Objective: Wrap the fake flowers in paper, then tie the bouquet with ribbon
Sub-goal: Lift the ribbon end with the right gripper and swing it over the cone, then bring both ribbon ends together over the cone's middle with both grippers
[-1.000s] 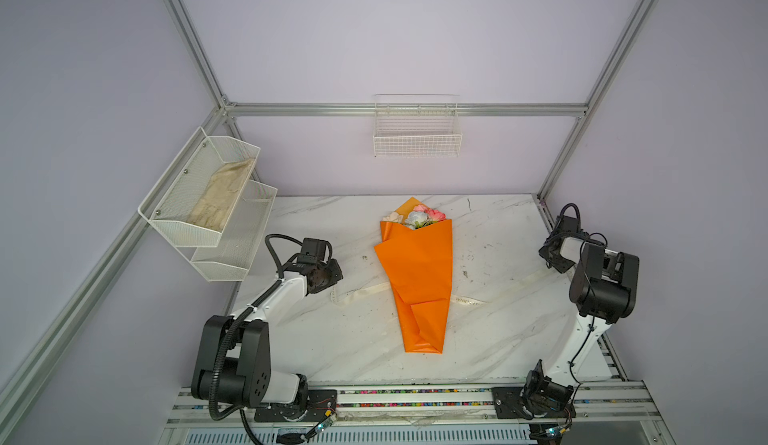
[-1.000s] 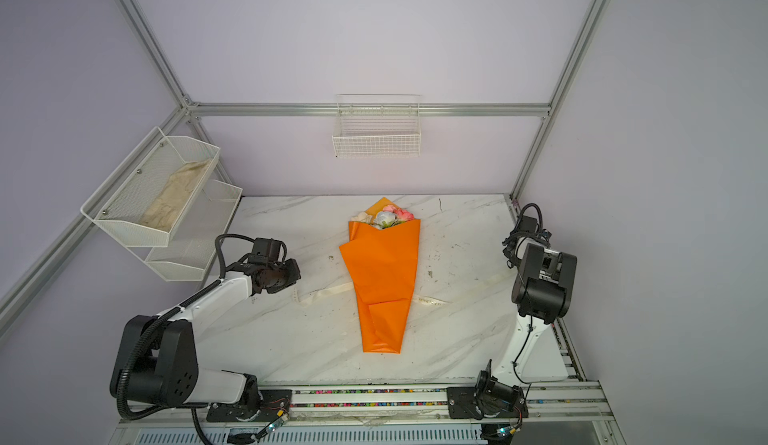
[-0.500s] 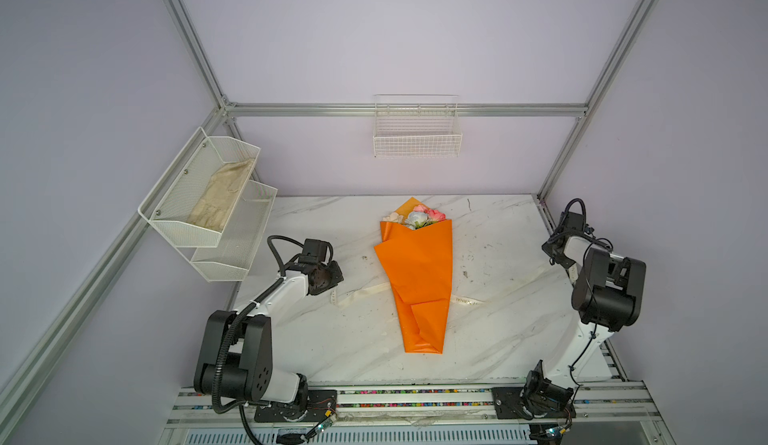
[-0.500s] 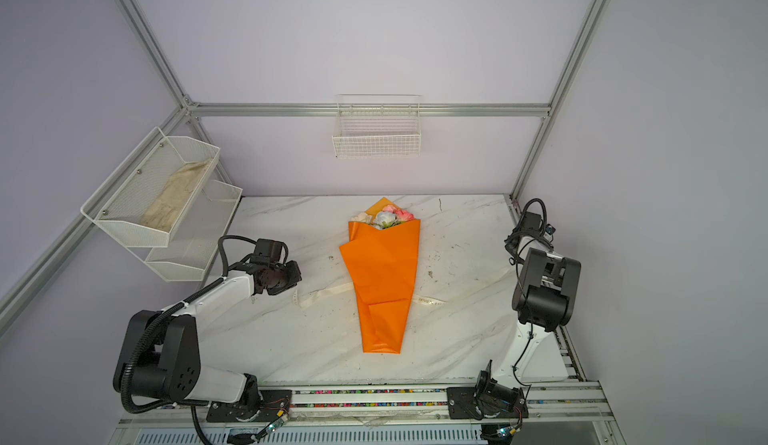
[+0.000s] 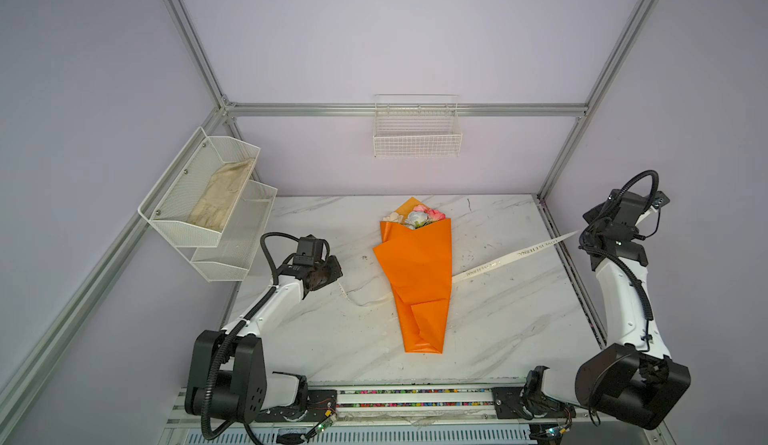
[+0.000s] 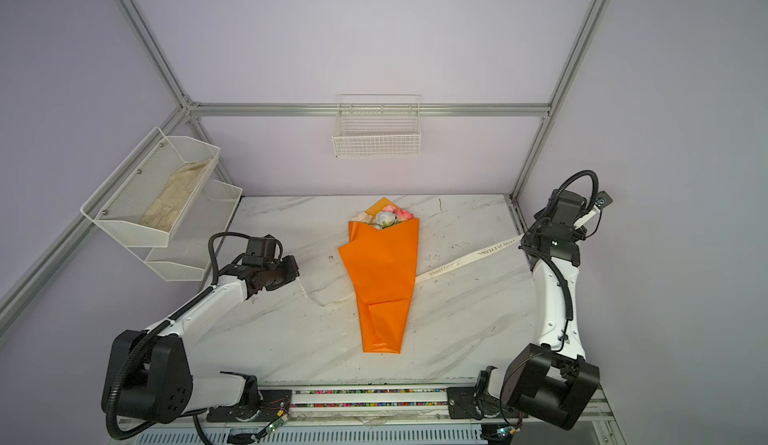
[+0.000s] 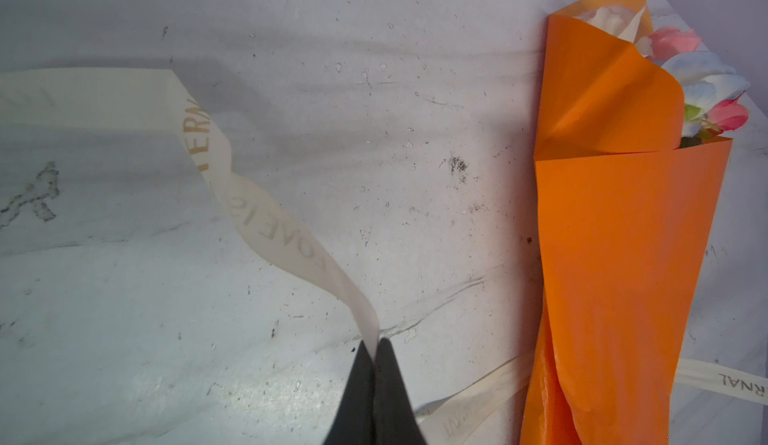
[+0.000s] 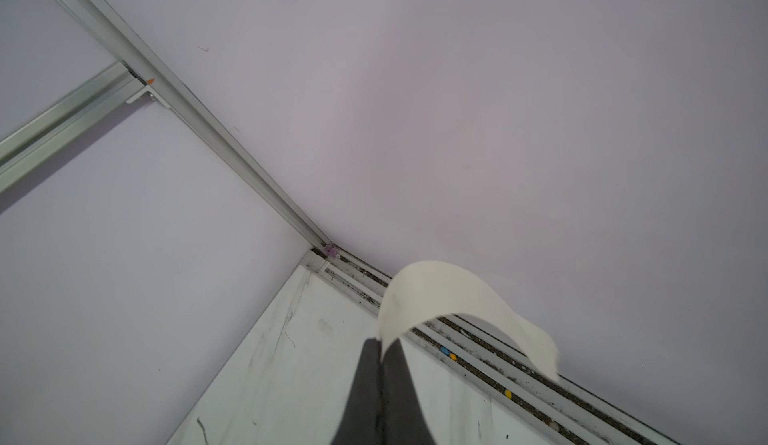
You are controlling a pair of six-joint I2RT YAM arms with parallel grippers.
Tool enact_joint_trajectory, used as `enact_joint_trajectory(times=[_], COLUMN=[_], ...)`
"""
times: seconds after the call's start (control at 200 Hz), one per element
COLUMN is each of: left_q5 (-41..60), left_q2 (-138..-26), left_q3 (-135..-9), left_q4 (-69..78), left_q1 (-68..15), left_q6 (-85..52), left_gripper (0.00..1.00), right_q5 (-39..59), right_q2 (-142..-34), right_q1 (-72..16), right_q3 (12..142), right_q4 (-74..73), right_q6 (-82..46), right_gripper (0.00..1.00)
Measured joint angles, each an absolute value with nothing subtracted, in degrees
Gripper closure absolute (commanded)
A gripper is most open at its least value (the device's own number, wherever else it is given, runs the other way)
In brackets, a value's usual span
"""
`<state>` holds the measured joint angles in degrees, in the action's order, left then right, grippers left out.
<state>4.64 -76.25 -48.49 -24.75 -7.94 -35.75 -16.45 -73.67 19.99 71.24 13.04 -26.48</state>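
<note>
Jaws status: our left jaws are clenched on the cream printed ribbon [image 7: 266, 222], pinching it edge-on between the black fingertips [image 7: 390, 380]. Past the pinch, the free end twists away above the bench [image 7: 374, 69]. Our right jaws are likewise clenched on the same ribbon [image 8: 449, 293]; in the right wrist view a short free tail curls beyond the tips, against the lilac wall.

We locate the bouquet of fake flowers [image 5: 415, 272] flat on the middle of the marble bench [image 5: 498, 318]. Its cream, white and pink roses [image 5: 417, 216] face the rear wall, and the narrow folded end of the orange wrapping paper [image 6: 380, 297] faces the front rail.

In both top views the ribbon [image 6: 469, 256] passes beneath the wrapping at about mid-length. On the right it runs straight and lifted to our right arm [image 5: 619, 293] at the bench's right edge. On the left it lies slack in a small bend before rising to our left arm [image 5: 274, 301]. No knot is formed.

A beige cloth [image 5: 220, 198] lies in the upper tier of the wall-mounted mesh shelf [image 5: 232, 256].
</note>
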Motion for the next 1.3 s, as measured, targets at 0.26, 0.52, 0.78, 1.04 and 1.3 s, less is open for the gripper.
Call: enact_joint_trajectory(times=[0.26,0.52,0.78,1.04,1.3], left_q5=[9.06,12.84,13.54,13.08,12.99], left_q2=[-71.99,-68.36,-64.14,-54.33,-49.06], left_q3=[-47.46,-44.53,-36.23,-25.87,-22.92], left_q4=[-18.41,-10.55,-5.61,1.61,6.26], left_q1=[-8.21,-9.47,-9.52,-9.58,-9.89], left_q6=[-35.7,-35.77,-39.11,-43.94,-43.92], left_gripper=[1.0,1.0,1.0,0.99,0.98], right_q5=[4.47,13.28,12.08,7.9,16.32], right_q2=[-74.83,-83.24,-106.0,-125.97,-136.33], right_q1=[5.63,-31.97,-51.9,-53.34,-53.06], right_q3=[71.57,78.08,99.15,121.62,127.96], right_q4=[11.2,8.86,9.96,20.49,28.95], right_q6=[-24.38,-21.15,-19.86,-19.81,-17.65], right_gripper=[1.0,1.0,1.0,1.0,0.76])
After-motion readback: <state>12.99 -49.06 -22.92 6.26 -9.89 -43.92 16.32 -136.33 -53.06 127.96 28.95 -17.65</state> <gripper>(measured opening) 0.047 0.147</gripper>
